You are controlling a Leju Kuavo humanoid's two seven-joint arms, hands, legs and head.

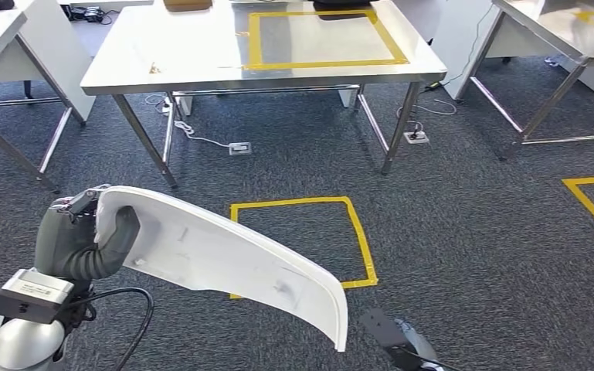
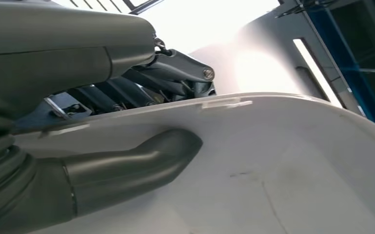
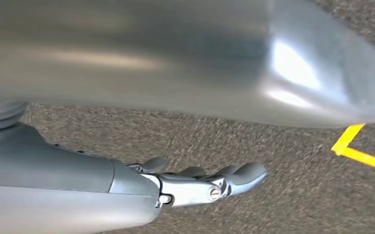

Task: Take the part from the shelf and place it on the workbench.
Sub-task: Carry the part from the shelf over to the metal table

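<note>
While the robot stands on the dark grey carpet, the left hand is seen at the lower left of the head view, closed around one end of the white curved panel. In the left wrist view, the thick grey thumb is pressed against the panel's inner face, with the darker fingers wrapped over its edge. The panel is held above the floor and extends rightward and downward from the hand. Beyond it, a square of yellow tape is marked on the carpet. Farther ahead, a steel surface bearing a yellow taped rectangle is located, well apart from the panel. At the lower right, the right hand is held over the carpet with nothing in it, its fingers extended and slightly curled.
</note>
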